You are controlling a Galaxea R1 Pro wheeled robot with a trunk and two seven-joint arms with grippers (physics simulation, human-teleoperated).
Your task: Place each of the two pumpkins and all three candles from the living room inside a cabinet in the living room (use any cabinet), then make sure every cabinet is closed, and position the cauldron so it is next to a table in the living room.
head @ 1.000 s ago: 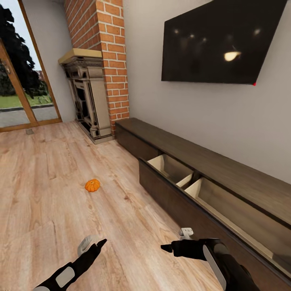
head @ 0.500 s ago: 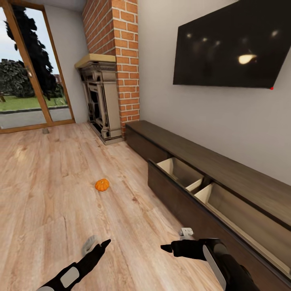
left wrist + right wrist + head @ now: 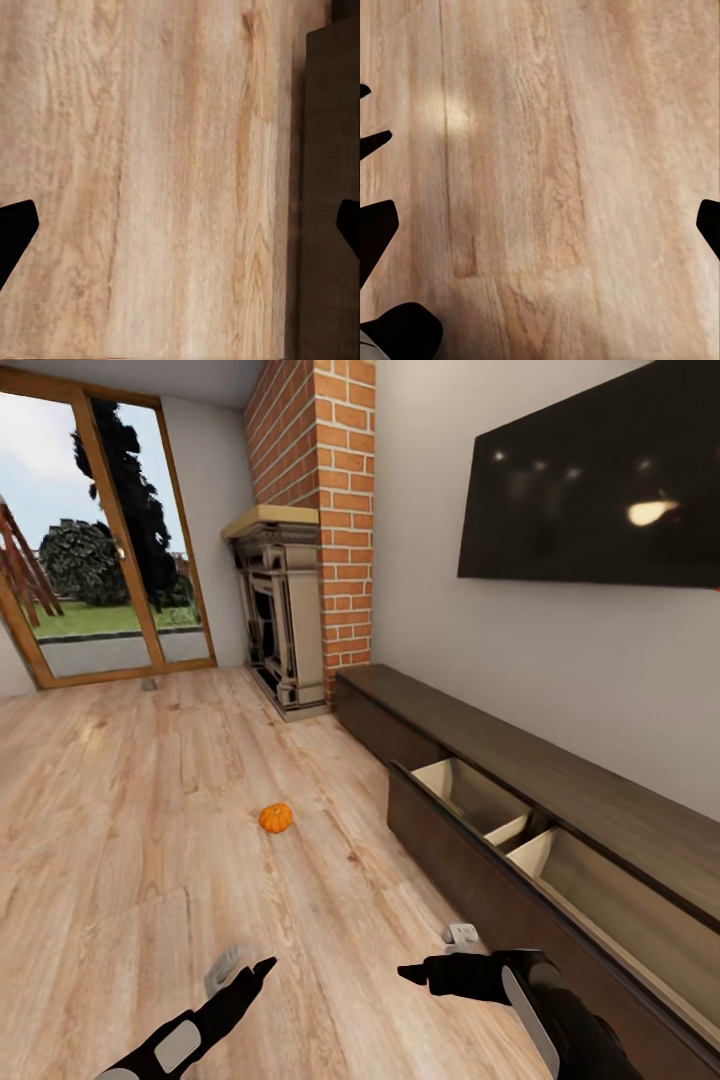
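light wood plank floor [image 3: 120,840] runs from the glass doors [image 3: 100,560] to the wall. one pumpkin [image 3: 276,818] sits on it in the open. the cabinet [image 3: 520,840] stands on it along the wall, the fireplace [image 3: 280,610] past its far end.

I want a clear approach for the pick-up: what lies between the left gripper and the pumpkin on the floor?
Nothing but bare wood plank floor, as the head view shows, between the left gripper and the pumpkin.
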